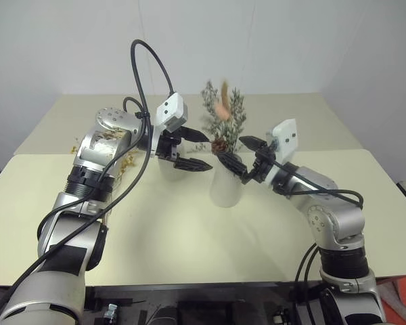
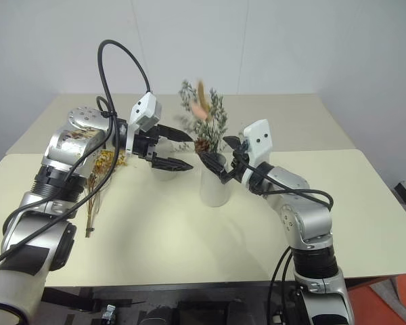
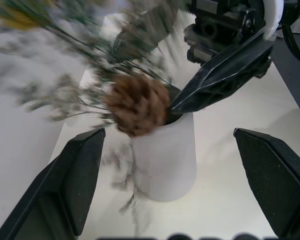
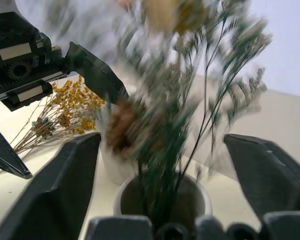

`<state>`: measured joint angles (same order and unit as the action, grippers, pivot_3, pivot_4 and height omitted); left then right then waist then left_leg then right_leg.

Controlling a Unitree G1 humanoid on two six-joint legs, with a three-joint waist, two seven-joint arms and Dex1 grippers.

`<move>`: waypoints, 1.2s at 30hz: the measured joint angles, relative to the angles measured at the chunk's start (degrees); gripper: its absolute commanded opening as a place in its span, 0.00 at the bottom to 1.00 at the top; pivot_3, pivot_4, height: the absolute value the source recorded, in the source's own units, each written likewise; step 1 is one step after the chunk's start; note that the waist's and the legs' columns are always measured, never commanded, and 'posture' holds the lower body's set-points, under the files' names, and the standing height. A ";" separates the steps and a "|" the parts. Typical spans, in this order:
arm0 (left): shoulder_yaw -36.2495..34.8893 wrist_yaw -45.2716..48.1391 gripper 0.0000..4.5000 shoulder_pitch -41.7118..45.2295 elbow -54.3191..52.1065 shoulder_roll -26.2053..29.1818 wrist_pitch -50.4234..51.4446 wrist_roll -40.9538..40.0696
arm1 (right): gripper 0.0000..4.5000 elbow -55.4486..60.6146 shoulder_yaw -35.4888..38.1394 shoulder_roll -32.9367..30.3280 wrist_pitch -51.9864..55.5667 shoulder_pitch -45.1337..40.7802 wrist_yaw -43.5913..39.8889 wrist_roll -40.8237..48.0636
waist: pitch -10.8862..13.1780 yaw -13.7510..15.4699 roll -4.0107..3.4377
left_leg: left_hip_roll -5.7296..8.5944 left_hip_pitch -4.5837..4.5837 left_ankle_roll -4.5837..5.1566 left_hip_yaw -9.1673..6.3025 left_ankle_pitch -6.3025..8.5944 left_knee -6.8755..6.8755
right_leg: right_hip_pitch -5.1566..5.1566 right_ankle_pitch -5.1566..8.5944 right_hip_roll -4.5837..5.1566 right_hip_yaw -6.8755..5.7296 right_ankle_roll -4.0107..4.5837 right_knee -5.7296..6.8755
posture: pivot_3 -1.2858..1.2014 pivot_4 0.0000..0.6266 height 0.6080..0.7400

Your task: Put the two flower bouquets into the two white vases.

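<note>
The grey-green bouquet [image 1: 223,112] with its pinecone [image 3: 139,104] stands in the tall white vase [image 1: 224,191] at mid-table, stems down in the mouth. My right gripper [image 1: 231,148] is open, one finger on each side of the vase mouth and stems. My left gripper [image 1: 209,152] is open too, just left of that vase, with nothing between its fingers. The second white vase [image 2: 164,169] stands behind the left gripper, largely hidden. The yellow-orange bouquet [image 2: 105,161] lies flat on the table at the left, beside my left arm.
The cream table [image 1: 189,237] reaches to a white wall at the back and has open surface in front of the vases and to the right. A black cable [image 1: 145,74] loops above my left arm. The front edge runs close below.
</note>
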<state>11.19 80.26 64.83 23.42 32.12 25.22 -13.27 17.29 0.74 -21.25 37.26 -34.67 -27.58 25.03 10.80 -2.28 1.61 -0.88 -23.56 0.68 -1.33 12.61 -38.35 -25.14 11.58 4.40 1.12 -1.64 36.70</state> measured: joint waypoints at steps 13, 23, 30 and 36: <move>-0.44 -1.23 1.00 -2.68 -2.22 2.08 1.45 -0.25 | 1.00 8.11 6.87 -12.15 8.21 4.28 -4.49 8.06 | 0.00 -0.09 0.00 | -0.01 0.02 0.00 0.00 0.00 0.00 | 0.00 0.01 -0.01 0.03 0.00 0.01 | 0.52 0.24 1.00; -9.28 -11.98 1.00 -10.82 -15.87 10.75 15.43 -2.63 | 1.00 10.33 10.55 -16.98 17.39 -4.19 -10.15 25.96 | 0.00 -0.17 0.01 | -0.06 0.13 0.00 -0.01 0.00 0.01 | 0.07 0.03 -0.03 0.05 -0.04 0.03 | 0.52 0.24 1.00; -11.61 -24.35 1.00 -14.08 -24.69 14.61 35.49 -2.73 | 1.00 7.59 2.47 -13.78 18.51 -8.88 -13.33 28.63 | 0.00 0.08 0.01 | -0.03 0.12 0.00 -0.02 0.00 0.00 | 0.09 0.07 -0.01 0.03 -0.10 0.02 | 0.52 0.24 1.00; -13.84 -33.56 1.00 -14.38 -27.45 15.95 49.83 -2.58 | 1.00 3.15 -2.31 -12.98 18.26 -13.09 -15.55 25.74 | 0.00 0.04 0.01 | -0.04 0.16 0.00 -0.02 0.00 0.01 | 0.08 0.07 -0.02 0.03 -0.10 0.03 | 0.52 0.24 1.00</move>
<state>-2.65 46.70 50.45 -4.04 48.07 75.04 -15.86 20.44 -1.57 -34.23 55.52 -47.75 -43.13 50.77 10.80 -2.25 1.63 -0.92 -23.39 0.68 -1.35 12.61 -38.34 -25.06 11.66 4.38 1.15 -1.74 36.73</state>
